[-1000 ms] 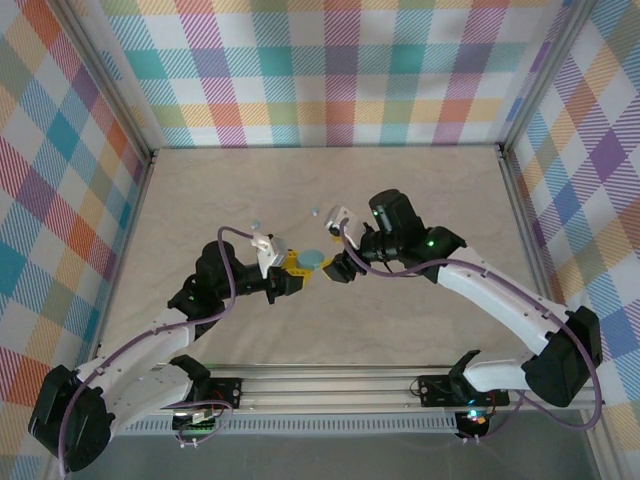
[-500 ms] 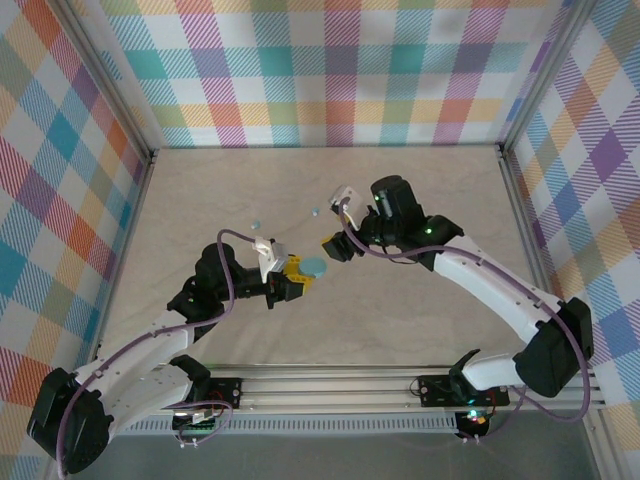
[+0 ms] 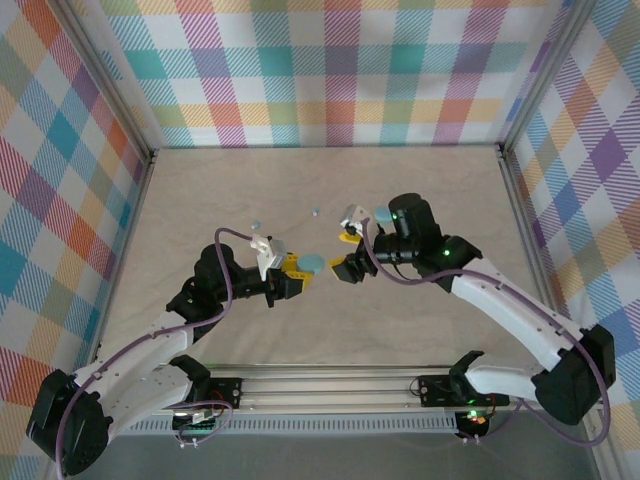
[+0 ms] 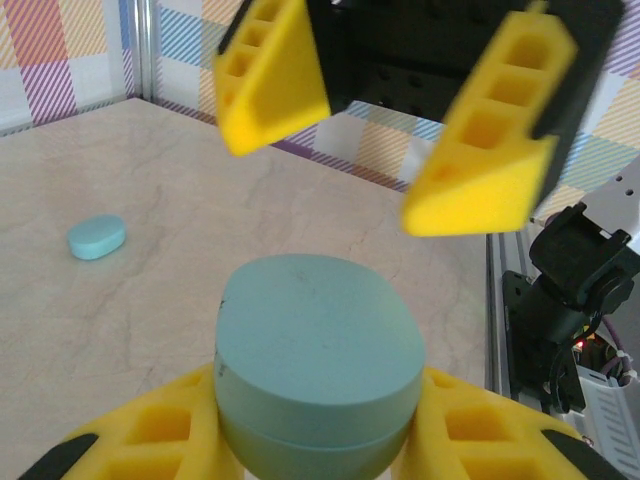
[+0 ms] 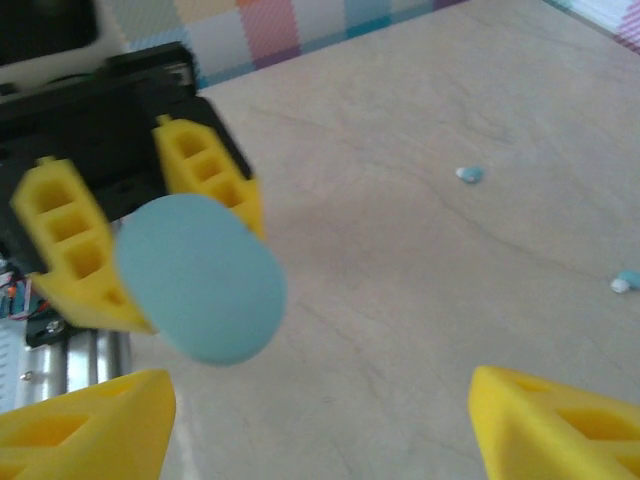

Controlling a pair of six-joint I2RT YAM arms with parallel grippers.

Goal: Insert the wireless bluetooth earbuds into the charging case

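Observation:
My left gripper (image 3: 299,268) is shut on a pale blue oval charging case (image 3: 313,263), held closed and above the table; up close the case (image 4: 318,340) sits between the yellow fingers (image 4: 150,440). My right gripper (image 3: 346,254) stands open just right of the case, facing it, with nothing between its jaws. Seen from the left wrist, that gripper (image 4: 385,130) hangs above and behind the case. From the right wrist, the case (image 5: 200,278) is at the left, ahead of the open right gripper (image 5: 320,425). Two tiny earbuds (image 3: 256,222) (image 3: 314,212) lie on the table behind the grippers; they appear again as earbuds (image 5: 468,174) (image 5: 627,281).
A second pale blue oval case (image 3: 382,214) lies on the table just behind the right wrist, and shows as a case (image 4: 97,236) at the left of the left wrist view. Plaid walls and metal posts (image 3: 150,160) close in the beige table (image 3: 440,190).
The right arm swung to the front and to the right, uncovering the second case, and its jaws opened slightly wider. The left gripper kept the case almost still.

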